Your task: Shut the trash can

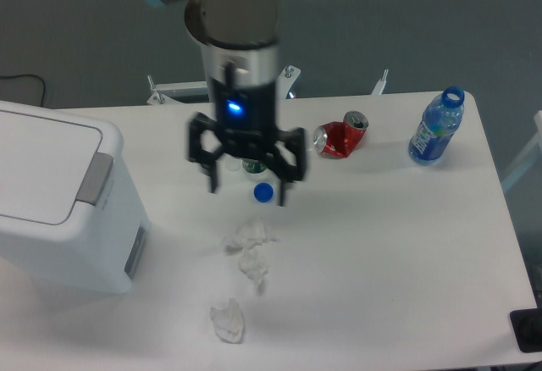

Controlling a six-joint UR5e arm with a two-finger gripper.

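White tabletop (398, 244) fills most of the frame, with a grey floor behind it at the top. At the far left sits the trash can (59, 210), its flat lid (42, 163) lying down level on the body and the grey latch tab (93, 176) at the lid's right edge — to my eye it looks already shut, or very nearly so, though whether the latch has caught cannot be told.

Right of it, in the middle of the frame, the gripper (250, 189) hangs from the arm above the table, fingers spread apart and holding nothing; it is well apart from the bin, which suggests it is not pressing the lid at this moment. Just beside its right finger lies a blue bottle cap (263, 191), and below that a scatter of crumpled plastic scraps (246, 257).

Further right a crushed red drink can (340, 136) lies on its side, and near the upper right edge stands an uncapped blue water bottle (437, 128) — loose litter, untouched.
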